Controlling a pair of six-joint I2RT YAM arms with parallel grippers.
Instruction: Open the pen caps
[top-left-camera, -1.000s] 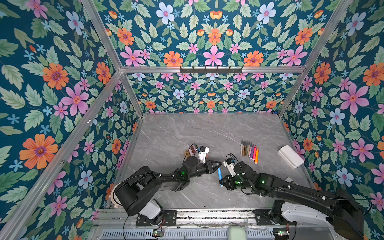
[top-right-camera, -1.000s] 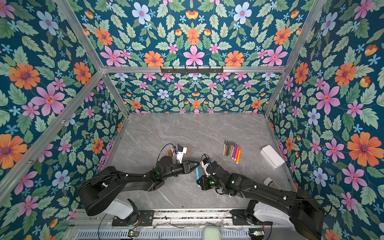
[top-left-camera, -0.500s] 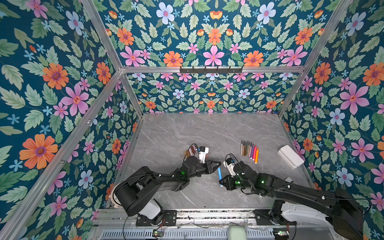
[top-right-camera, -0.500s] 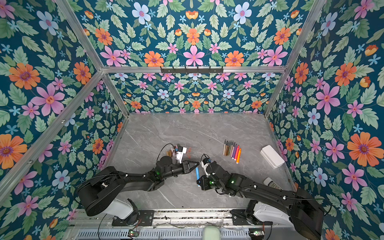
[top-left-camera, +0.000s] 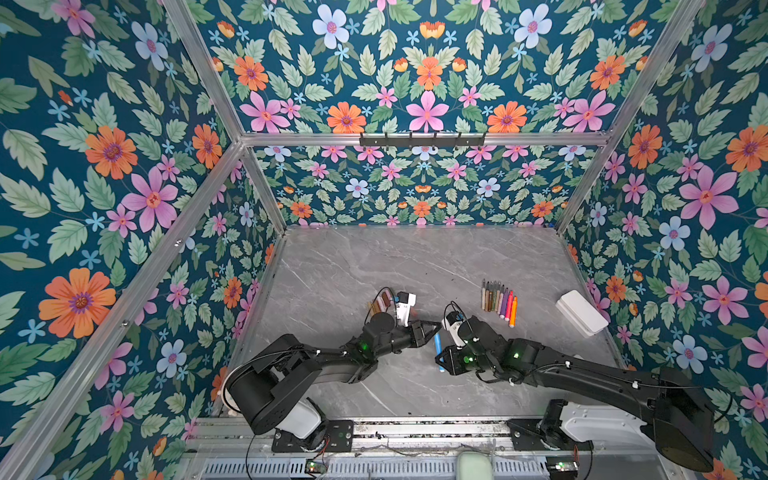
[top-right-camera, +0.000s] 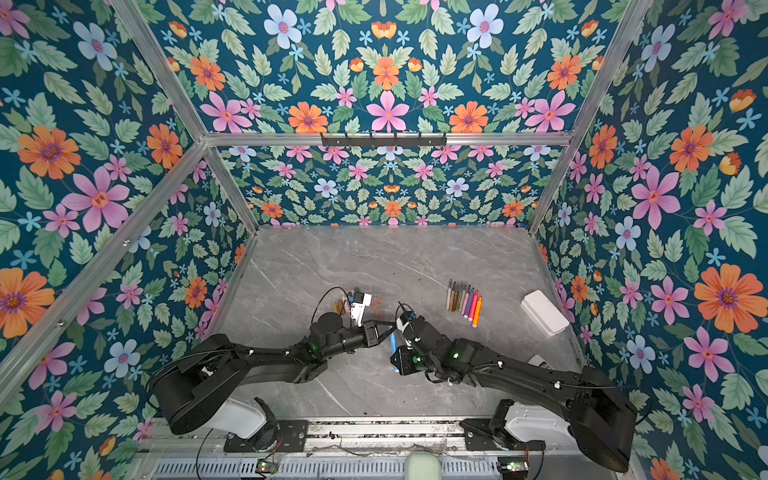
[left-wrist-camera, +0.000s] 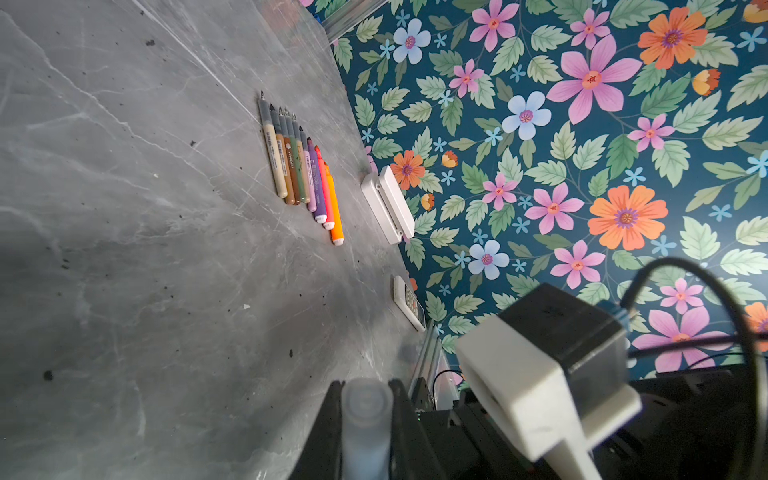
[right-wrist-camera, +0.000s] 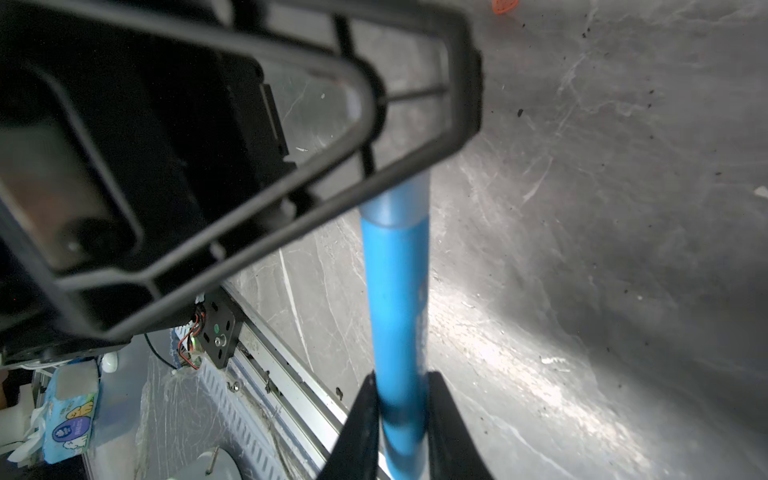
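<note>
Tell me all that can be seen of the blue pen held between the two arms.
The blue pen is a thin, smooth stick, plastic by its look: bright blue body and a paler, translucent cap, not yet off. The right tool clamps the body; the left tool is shut on the cap. The cap end points away from the robot's base.

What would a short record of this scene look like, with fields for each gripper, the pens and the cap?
left gripper: shut on the translucent cap
right gripper: shut on the blue pen, on its body
translucent cap: not yet pulled off
row of pens: uncapped, side by side on the table
white box: right of that row
</note>
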